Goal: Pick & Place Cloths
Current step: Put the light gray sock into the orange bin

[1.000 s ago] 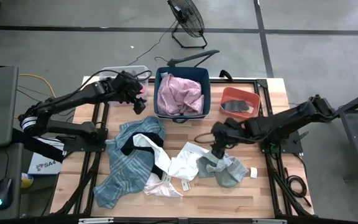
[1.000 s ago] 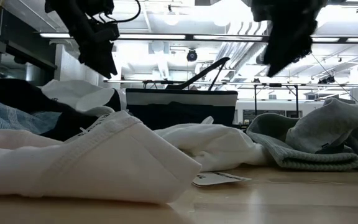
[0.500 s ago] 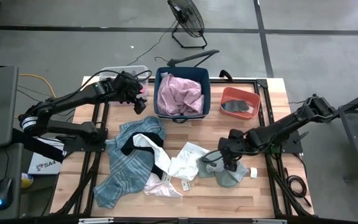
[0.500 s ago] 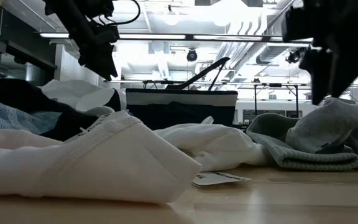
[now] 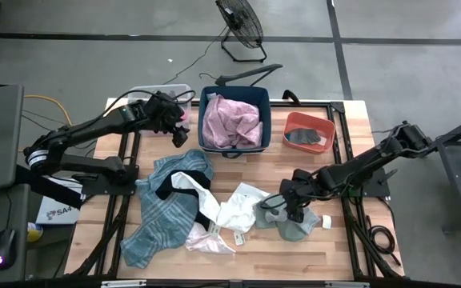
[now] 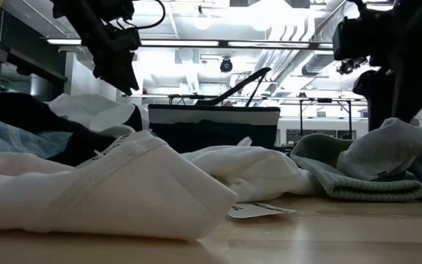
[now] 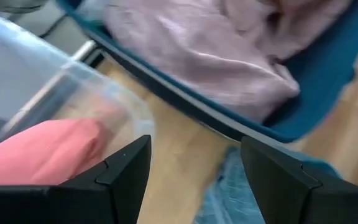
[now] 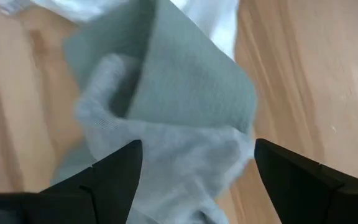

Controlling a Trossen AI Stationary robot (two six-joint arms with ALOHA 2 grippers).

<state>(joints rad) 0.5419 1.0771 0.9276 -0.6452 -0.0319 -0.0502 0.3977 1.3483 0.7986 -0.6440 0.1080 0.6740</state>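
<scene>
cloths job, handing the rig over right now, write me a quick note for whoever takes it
Right gripper: open, empty, low over the grey-green cloths at the table's front right.
Left gripper: open, empty, raised beside the blue bin.
Done: mauve-pink cloth lies in the blue bin; a dark grey piece lies in the red tray.
Left: teal plaid cloth, white cloths with black trim and the grey-green cloths remain on the table.
</scene>
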